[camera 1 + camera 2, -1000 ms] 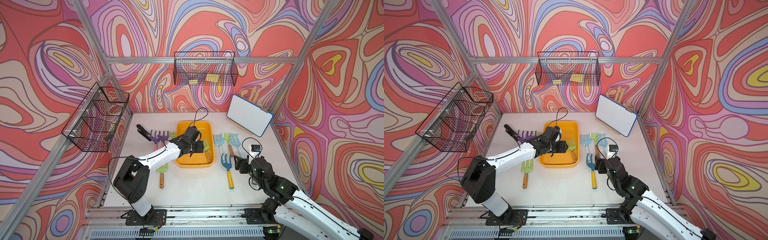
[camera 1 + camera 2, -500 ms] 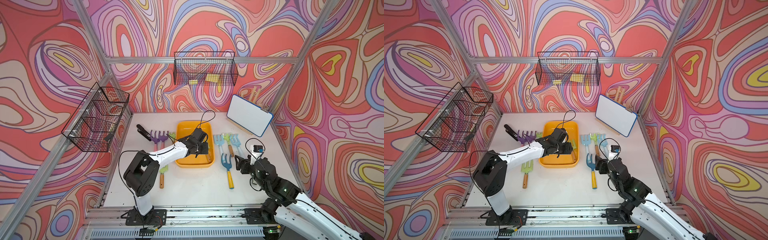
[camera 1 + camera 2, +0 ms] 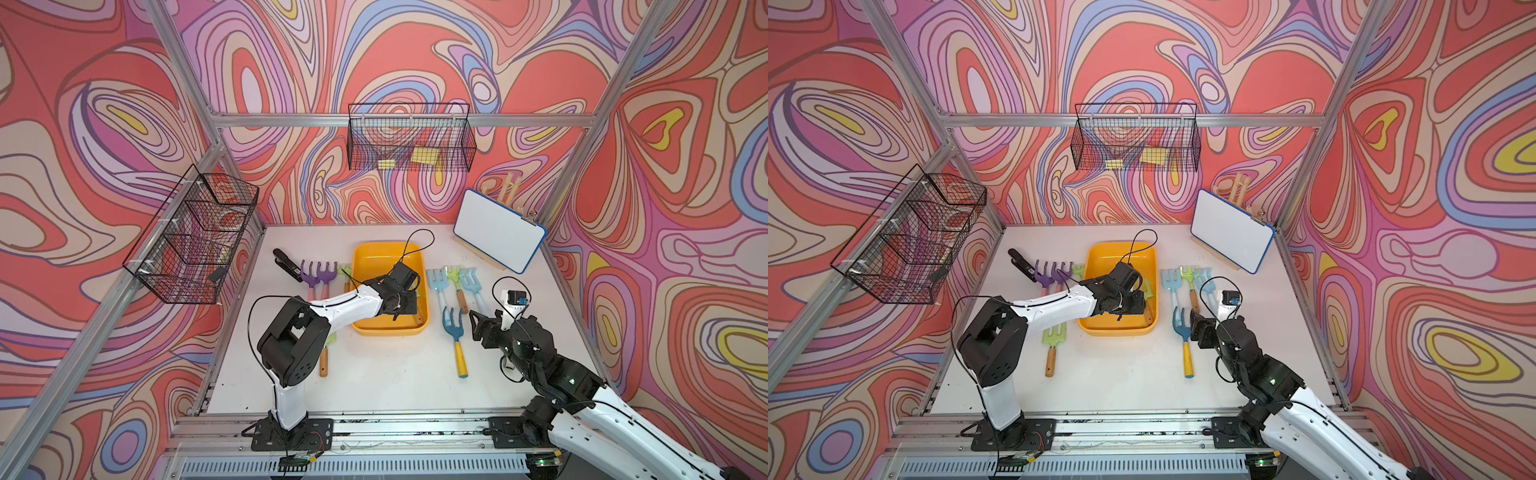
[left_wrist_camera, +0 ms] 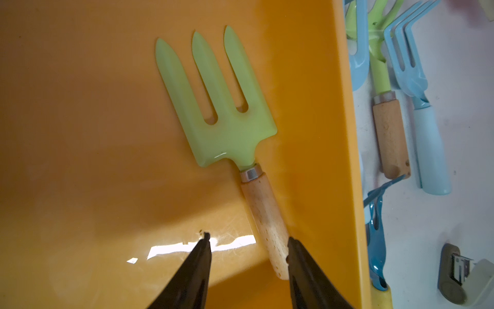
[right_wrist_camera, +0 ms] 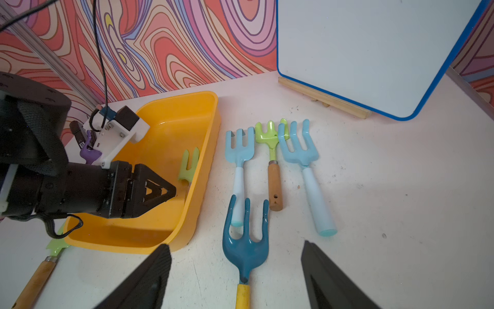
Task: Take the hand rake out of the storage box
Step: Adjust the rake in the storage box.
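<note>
The hand rake (image 4: 219, 115) has a pale green three-tined head and a wooden handle (image 4: 263, 211). It lies flat in the yellow-orange storage box (image 3: 382, 259) along the box's right wall (image 4: 320, 107). My left gripper (image 4: 248, 238) is down inside the box, open, its jaws straddling the handle's end. One finger (image 4: 296, 256) is close to the handle; the other stands well apart from it. In a top view the left gripper (image 3: 1133, 307) covers most of the rake. My right gripper (image 5: 236, 244) hangs open over the head of a dark blue rake (image 5: 246, 248) on the table, holding nothing.
Three rakes (image 3: 455, 278) lie in a row right of the box, beyond the dark blue one (image 3: 453, 328). Purple rakes (image 3: 318, 272) and a black tool (image 3: 286, 264) lie to its left. A green rake (image 3: 324, 357) lies under the left arm. A whiteboard (image 3: 498, 230) stands back right. Wire baskets (image 3: 409, 141) hang on the walls.
My left gripper has moved right across the box to the hand rake's handle, and its jaws have narrowed a little. The right arm has barely shifted.
</note>
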Tool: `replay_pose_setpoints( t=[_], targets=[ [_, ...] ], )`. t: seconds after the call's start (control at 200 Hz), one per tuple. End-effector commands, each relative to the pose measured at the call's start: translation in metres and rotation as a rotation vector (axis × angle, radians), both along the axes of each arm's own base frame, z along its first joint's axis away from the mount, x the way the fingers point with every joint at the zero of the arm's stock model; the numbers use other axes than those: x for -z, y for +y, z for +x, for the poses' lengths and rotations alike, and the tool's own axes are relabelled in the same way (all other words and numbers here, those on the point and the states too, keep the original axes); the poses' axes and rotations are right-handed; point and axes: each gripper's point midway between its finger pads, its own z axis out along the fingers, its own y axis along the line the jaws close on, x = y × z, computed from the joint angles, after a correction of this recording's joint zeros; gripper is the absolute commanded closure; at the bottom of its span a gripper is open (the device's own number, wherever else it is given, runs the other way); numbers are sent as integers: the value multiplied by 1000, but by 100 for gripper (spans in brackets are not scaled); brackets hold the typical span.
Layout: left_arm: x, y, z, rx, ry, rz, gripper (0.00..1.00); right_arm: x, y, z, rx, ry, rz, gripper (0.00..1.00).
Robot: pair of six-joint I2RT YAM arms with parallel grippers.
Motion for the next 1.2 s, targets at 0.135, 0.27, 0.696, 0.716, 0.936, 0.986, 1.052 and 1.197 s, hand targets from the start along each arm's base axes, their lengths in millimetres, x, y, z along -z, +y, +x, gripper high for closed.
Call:
replay_pose_setpoints(
  t=[0.135, 0.27, 0.696, 0.716, 0.936, 0.986, 1.052, 1.197],
  targets=[
    [5, -4, -7, -16, 17, 45, 49, 4, 0, -2, -5, 5, 8, 18],
    [6, -8, -8, -18, 23, 44, 50, 4, 0, -2, -5, 7, 8, 18],
    [23, -18, -8, -12, 62, 59, 50, 6, 3, -2, -20, 15, 8, 18],
    [24, -18, -8, -12, 64, 61, 51, 5, 3, -2, -20, 12, 10, 18],
    [28, -8, -7, -25, 54, 116, 52, 4, 3, -3, -21, 6, 19, 18],
    [29, -8, -6, -23, 55, 123, 52, 4, 3, -3, -21, 7, 18, 18],
    [31, -10, -6, -19, 60, 122, 52, 4, 3, -3, -23, 7, 18, 18],
    [35, -11, -5, -14, 64, 129, 53, 4, 3, -3, -22, 7, 18, 18]
  ],
)
